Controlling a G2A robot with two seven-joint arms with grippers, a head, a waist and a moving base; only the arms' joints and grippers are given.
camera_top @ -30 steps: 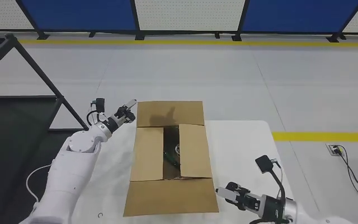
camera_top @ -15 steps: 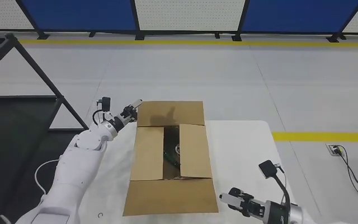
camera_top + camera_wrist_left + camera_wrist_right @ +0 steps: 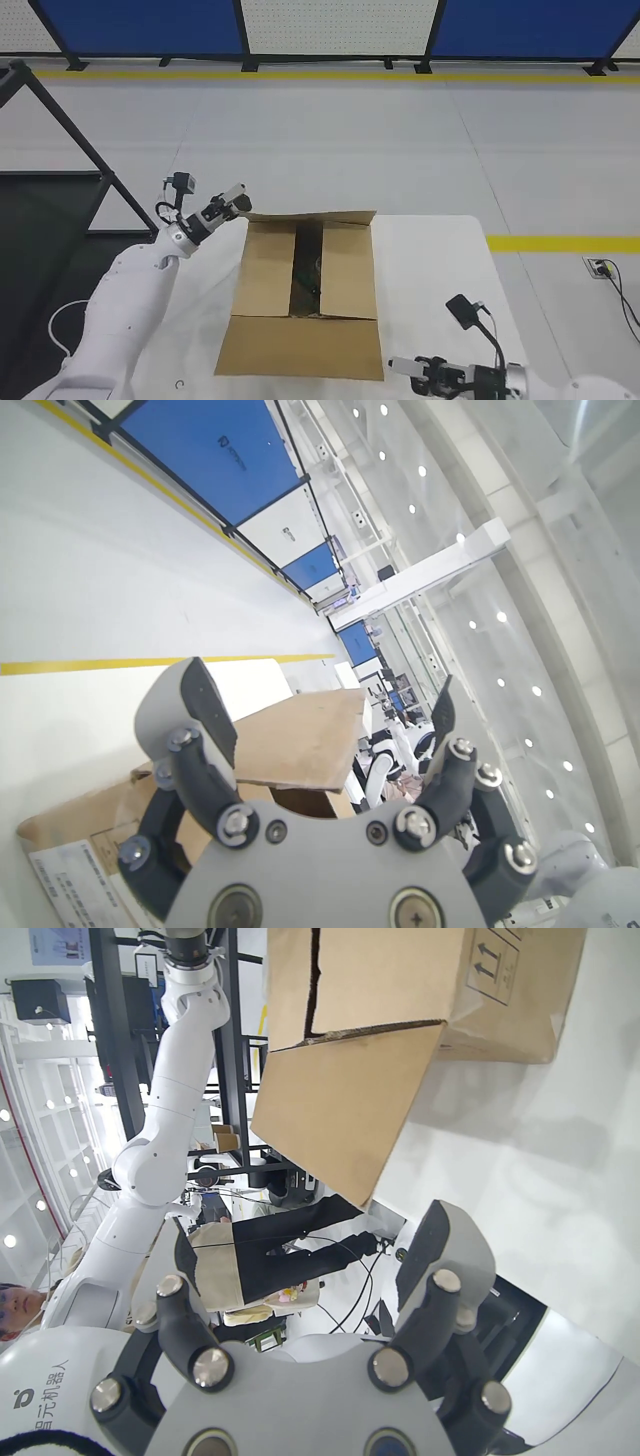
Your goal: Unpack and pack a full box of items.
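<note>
A brown cardboard box (image 3: 265, 275) stands on the white table (image 3: 430, 260). Its two side flaps lie over the top with a gap between them, where dark items (image 3: 310, 265) show. The far flap (image 3: 310, 217) stands nearly upright, and the near flap (image 3: 300, 348) hangs out flat. My left gripper (image 3: 232, 200) is open at the box's far left corner. In the left wrist view the far flap (image 3: 300, 735) sits just beyond my left gripper (image 3: 325, 710), close to one finger (image 3: 207, 710). My right gripper (image 3: 405, 367) is open, empty, just off the near flap's right corner (image 3: 340, 1113).
A black metal frame (image 3: 60, 120) stands left of the table. The table's right half (image 3: 440, 290) is bare white surface. Blue and white panels (image 3: 330, 25) line the far side of the floor behind a yellow line.
The far flap, lying flat outward before, now stands nearly upright. My left gripper shifted slightly at that corner. My right gripper drew back toward the table's near edge.
</note>
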